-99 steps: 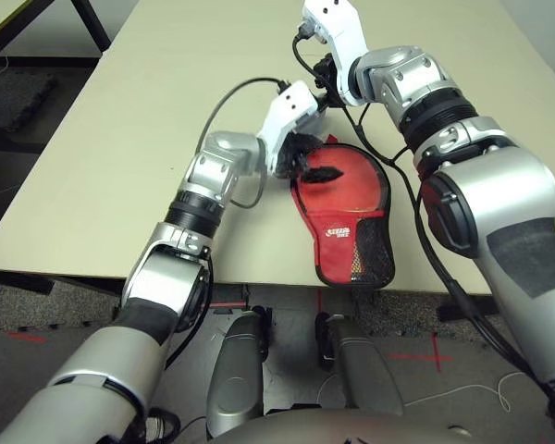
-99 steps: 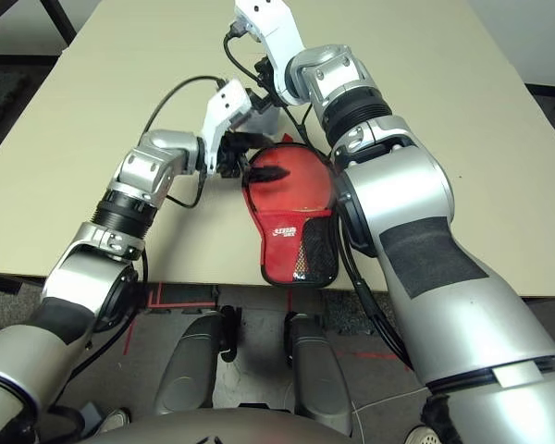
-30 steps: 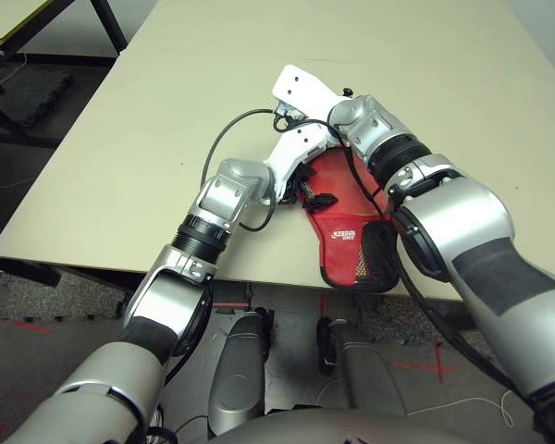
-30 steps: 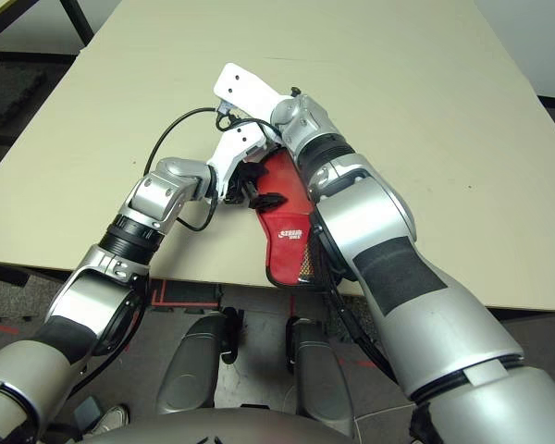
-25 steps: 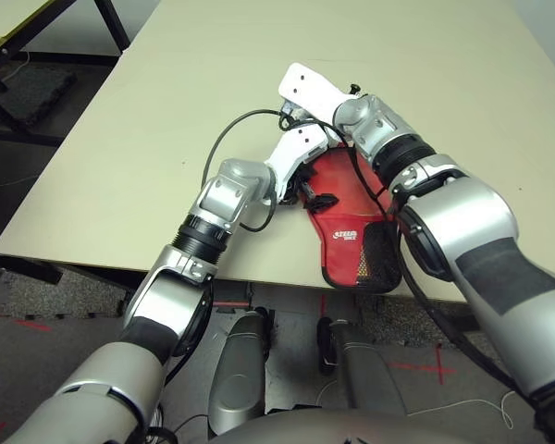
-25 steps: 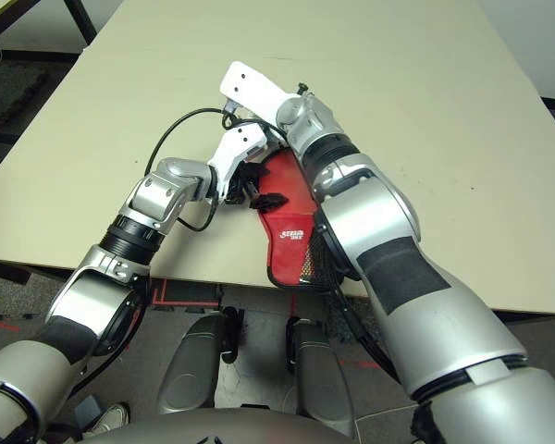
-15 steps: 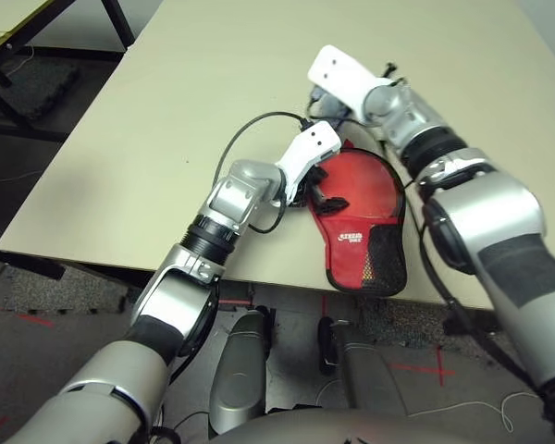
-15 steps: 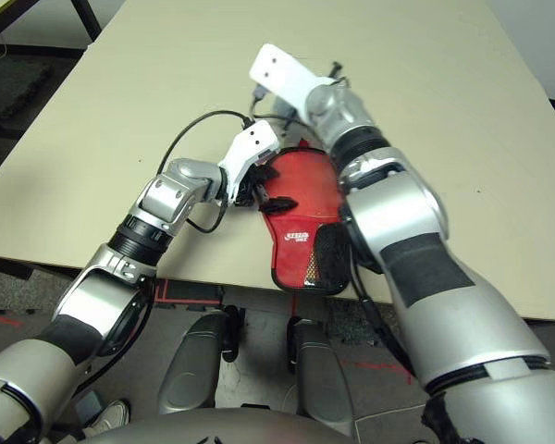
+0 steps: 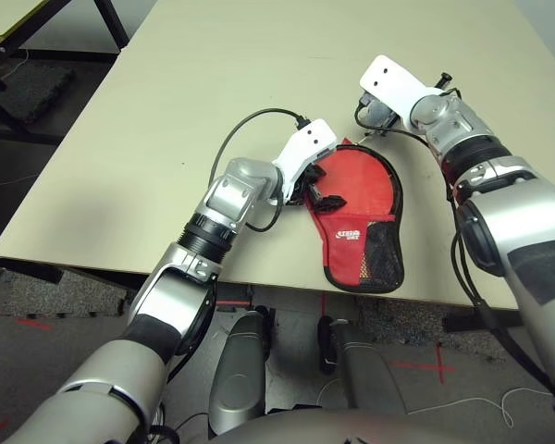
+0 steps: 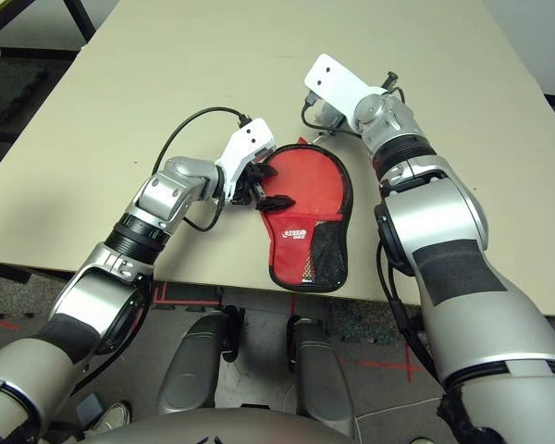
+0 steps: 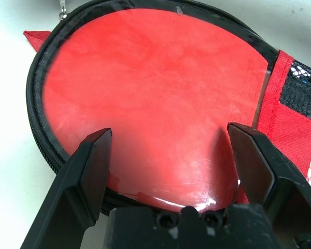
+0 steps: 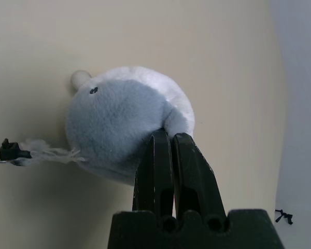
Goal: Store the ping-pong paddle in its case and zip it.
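Since the earlier pictures the right gripper (image 12: 170, 142) has swung away from above the case (image 9: 361, 208) and now hangs off the far right edge of the case, its 2 fingers pressed together on the fluffy grey-white pompom (image 12: 122, 122). The left gripper (image 11: 168, 155) has stayed at the case's left edge, its 2 black fingers spread wide over the round end. The case lies flat on the table (image 9: 166, 111) near its front edge: red fabric, black edging, a black mesh pocket. Under its glossy clear panel sits a smooth red disc, probably the ping-pong paddle (image 11: 155, 98).
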Controlling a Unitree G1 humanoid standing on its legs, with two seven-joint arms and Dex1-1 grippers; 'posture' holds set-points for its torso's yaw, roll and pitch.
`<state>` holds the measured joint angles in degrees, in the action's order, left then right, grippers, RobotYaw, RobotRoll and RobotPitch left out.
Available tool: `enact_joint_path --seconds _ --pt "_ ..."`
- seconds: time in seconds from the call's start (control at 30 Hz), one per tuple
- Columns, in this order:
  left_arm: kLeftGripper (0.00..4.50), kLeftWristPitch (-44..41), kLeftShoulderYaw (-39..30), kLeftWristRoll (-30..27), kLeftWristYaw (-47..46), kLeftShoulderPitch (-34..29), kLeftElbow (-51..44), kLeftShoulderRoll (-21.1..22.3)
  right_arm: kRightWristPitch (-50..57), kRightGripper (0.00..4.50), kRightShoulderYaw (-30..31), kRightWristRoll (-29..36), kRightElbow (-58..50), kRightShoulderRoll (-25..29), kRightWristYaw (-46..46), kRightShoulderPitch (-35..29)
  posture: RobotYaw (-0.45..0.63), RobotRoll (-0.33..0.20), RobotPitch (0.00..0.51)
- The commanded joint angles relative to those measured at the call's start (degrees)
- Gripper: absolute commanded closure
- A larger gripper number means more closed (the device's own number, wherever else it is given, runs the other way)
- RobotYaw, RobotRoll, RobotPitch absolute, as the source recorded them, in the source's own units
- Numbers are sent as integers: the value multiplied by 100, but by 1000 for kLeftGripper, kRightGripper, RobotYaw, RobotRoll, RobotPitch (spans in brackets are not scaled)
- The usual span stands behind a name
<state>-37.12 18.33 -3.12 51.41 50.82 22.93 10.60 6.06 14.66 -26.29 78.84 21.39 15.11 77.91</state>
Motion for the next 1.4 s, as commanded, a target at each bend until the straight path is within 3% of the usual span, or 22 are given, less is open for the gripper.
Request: enact_joint_path --seconds 0.03,0.83,1.13,1.4 --pt "0 -43 161 29 84 -37 191 -34 -8 4463 -11 -95 13 255 -194 -76 174 0 215" --pt "0 369 362 138 412 352 957 -216 691 4463 -511 666 -831 1407 217 -1331 35 0 211" --pt "0 749 322 168 591 695 1515 -431 934 4463 -888 1257 -2149 1112 469 -2175 -17 0 210" --pt "0 1598 95 309 615 1837 3107 -690 1284 4463 -1056 1512 -2908 750 424 -2428 -21 0 203"
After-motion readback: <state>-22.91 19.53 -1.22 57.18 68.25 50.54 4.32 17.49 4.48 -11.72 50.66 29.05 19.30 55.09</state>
